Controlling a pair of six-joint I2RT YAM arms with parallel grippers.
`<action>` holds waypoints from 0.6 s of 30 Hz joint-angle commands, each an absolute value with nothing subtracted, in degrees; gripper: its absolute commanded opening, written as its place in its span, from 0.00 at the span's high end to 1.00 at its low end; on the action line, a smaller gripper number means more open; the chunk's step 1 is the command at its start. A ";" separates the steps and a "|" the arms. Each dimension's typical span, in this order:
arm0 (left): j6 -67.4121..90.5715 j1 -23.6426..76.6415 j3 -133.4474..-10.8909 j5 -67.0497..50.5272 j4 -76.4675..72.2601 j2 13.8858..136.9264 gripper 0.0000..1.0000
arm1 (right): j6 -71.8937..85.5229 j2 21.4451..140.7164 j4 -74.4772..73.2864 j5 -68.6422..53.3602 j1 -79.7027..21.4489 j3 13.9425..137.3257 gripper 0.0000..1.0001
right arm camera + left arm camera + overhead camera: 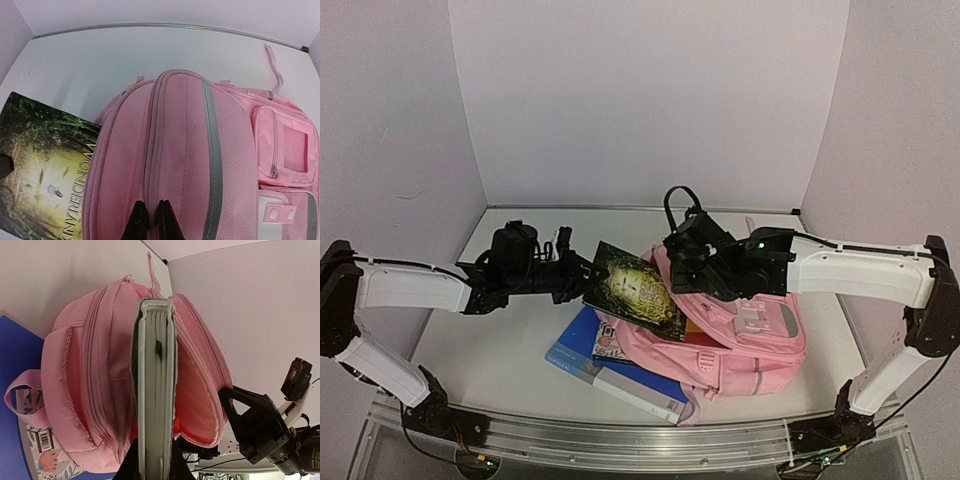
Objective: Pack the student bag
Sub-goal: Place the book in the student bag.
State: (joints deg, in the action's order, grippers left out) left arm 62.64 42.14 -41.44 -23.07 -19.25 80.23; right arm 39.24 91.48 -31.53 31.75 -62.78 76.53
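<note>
The student bag (752, 338) lies on the table, pink, with its main compartment gaping toward the left arm. My left gripper (154, 460) is shut on a dark green "Wonderland" book (156, 390), held edge-on with its far end at the bag's (90, 370) opening. From above, the book (632, 290) slants between my left gripper (582, 275) and the bag. My right gripper (149, 220) is shut on a seam of the bag's (185, 150) upper flap by the zip, holding it up. The book (42, 175) shows at the left of the right wrist view.
A blue book (620, 382) and a floral notebook (610, 346) lie under the bag's near left corner. The bag's strap (22, 390) rests on them. White walls enclose the table on three sides. My right arm (260, 427) hangs close beside the raised flap.
</note>
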 commanded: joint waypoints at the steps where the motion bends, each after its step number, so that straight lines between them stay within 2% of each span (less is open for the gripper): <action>1: 65.21 46.63 -46.27 -14.48 -33.66 85.93 1.00 | 40.41 87.25 -19.51 33.81 -63.21 77.28 1.00; 7: 65.24 51.40 -53.75 -13.77 -35.34 98.01 0.99 | 40.17 87.50 -18.34 33.82 -63.30 76.86 1.00; 9: 63.03 51.74 -56.66 -14.82 -31.86 100.16 0.86 | 40.11 87.48 -18.20 33.82 -63.28 76.70 1.00; 11: 59.95 51.86 -59.16 -14.86 -26.42 100.77 0.66 | 40.05 87.35 -18.07 33.80 -63.32 76.25 1.00; 16: 51.87 52.48 -62.55 -10.81 -10.32 98.15 0.43 | 39.77 86.59 -17.68 34.24 -63.36 75.13 1.00; 18: 49.33 53.16 -62.94 -8.62 -5.64 96.64 0.38 | 39.53 86.49 -17.63 34.44 -63.32 75.05 1.00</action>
State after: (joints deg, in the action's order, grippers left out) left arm 57.45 52.22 -59.37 -13.60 -16.48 101.10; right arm 39.70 91.26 -26.92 31.16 -62.80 73.85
